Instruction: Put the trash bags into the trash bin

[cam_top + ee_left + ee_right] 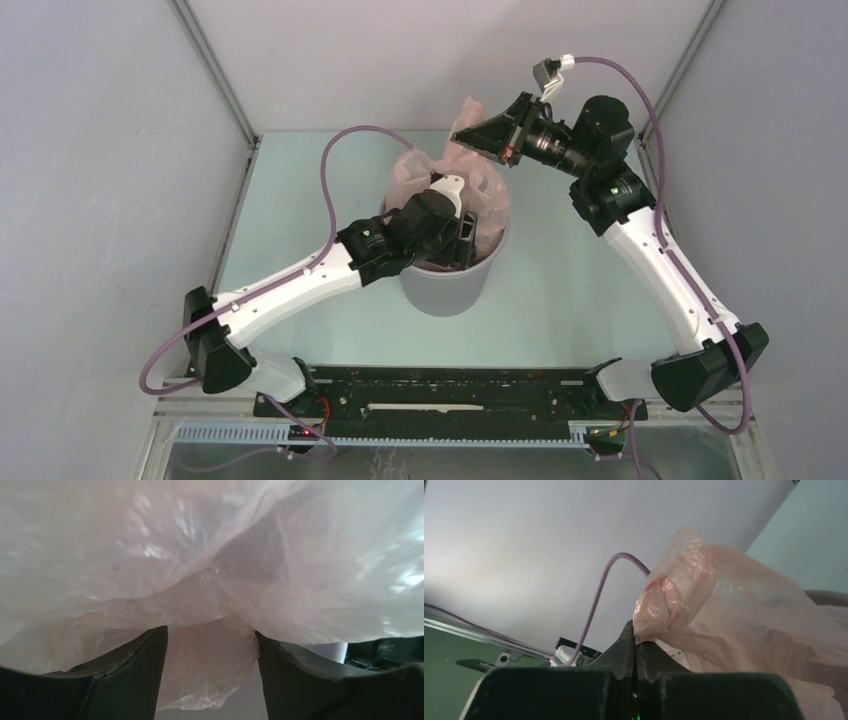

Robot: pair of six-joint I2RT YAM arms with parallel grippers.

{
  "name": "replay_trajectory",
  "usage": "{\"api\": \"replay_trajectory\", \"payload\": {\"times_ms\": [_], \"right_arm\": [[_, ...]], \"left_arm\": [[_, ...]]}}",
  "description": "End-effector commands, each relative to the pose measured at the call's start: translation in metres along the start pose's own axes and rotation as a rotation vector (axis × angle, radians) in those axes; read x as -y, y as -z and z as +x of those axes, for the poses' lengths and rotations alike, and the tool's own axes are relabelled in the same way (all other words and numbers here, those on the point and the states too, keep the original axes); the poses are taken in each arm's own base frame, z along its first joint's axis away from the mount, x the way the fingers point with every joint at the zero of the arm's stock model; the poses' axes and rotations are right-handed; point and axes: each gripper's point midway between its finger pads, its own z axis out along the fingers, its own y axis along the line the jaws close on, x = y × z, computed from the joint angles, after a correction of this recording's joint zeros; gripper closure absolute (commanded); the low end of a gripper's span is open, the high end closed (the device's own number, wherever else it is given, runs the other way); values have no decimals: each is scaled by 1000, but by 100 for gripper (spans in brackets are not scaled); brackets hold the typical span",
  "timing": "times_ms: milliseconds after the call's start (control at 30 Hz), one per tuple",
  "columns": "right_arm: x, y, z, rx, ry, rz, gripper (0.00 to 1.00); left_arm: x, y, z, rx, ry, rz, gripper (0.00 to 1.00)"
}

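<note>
The grey trash bin (445,288) stands mid-table. The pale-pink trash bag (488,188) sits partly inside it and bulges above the rim. My right gripper (472,133) is above the bin's far side, shut on a bunched top corner of the bag (704,595) and holding it up; its jaws (636,639) are pressed together on the film. My left gripper (462,238) reaches down into the bin's mouth. In the left wrist view it (211,642) is open, fingers (135,672) wide apart, with bag film (200,570) filling the view and hanging between them.
Purple cables (640,85) loop over the left arm (335,160) and the right arm. Grey enclosure walls close in the table at left, right and back. A black rail (450,392) runs along the near edge between the arm bases.
</note>
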Motion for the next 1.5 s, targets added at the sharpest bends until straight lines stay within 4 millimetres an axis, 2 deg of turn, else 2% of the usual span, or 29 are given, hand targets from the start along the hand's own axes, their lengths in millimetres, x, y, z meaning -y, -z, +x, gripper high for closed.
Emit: {"api": "replay_trajectory", "payload": {"times_ms": [0,67,200,333,400,533,600,667,833,1000,1133,1333,1467], "right_arm": [[11,10,25,-71,63,48,100],[21,11,31,-100,70,78,100],[30,11,41,-170,110,93,100],[40,11,52,-221,139,109,100],[44,10,58,-240,132,111,100],[49,10,81,-317,107,121,100],[46,12,91,-346,102,119,100],[45,14,96,-360,105,125,100],[46,16,109,-403,30,142,100],[48,18,120,-432,29,178,96],[44,26,119,-404,38,206,92],[44,35,121,-391,40,235,88],[44,37,120,-381,41,242,85]], "left_arm": [[19,30,-15,32,-13,124,27],[29,53,-26,74,-3,198,23],[49,111,-48,172,20,377,20],[64,165,-54,223,29,548,17],[56,184,-59,255,70,540,15],[17,205,-81,315,294,422,14],[-2,203,-88,311,423,393,16],[-9,198,-99,324,503,420,18],[2,185,-131,345,582,574,18],[7,156,-137,286,552,581,19],[9,136,-135,226,501,559,28],[17,127,-135,192,502,578,40],[21,127,-124,158,500,597,37]]}}
